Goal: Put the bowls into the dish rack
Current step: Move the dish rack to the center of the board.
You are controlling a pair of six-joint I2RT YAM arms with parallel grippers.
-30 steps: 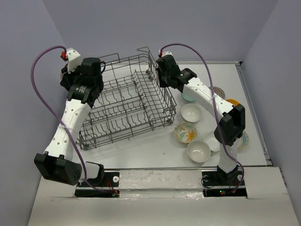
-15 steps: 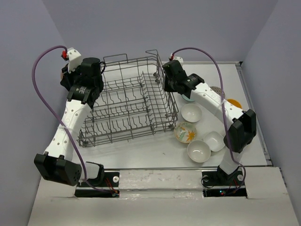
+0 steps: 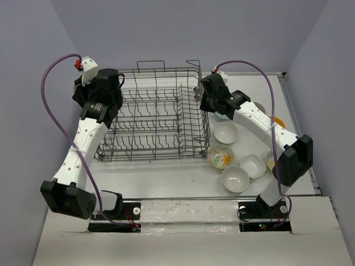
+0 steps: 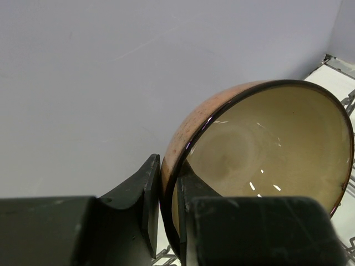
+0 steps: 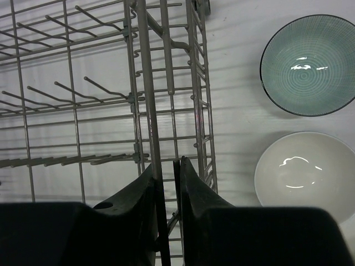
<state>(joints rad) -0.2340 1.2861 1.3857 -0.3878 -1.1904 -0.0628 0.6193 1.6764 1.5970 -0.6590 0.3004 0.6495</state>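
Observation:
My left gripper (image 4: 169,166) is shut on the rim of a brown bowl (image 4: 266,149) with a cream inside, held up by the far left corner of the dish rack (image 3: 150,149); in the top view the gripper (image 3: 106,91) hides the bowl. My right gripper (image 5: 165,166) is shut on a top wire of the rack's right wall (image 5: 166,83), about midway along the wall in the top view (image 3: 203,97). The rack holds no bowls. A teal bowl (image 5: 308,64) and a white bowl (image 5: 305,174) lie right of the rack.
Right of the rack on the table are a white bowl (image 3: 226,133), a floral bowl (image 3: 220,156), another white bowl (image 3: 235,178), a squarish white bowl (image 3: 254,165) and an orange-yellow bowl (image 3: 277,121). The right arm partly hides the teal bowl (image 3: 222,115).
The right gripper has swung the rack's right side to the right and nearer, turning the rack square to the table. The left gripper has stayed in place with the brown bowl.

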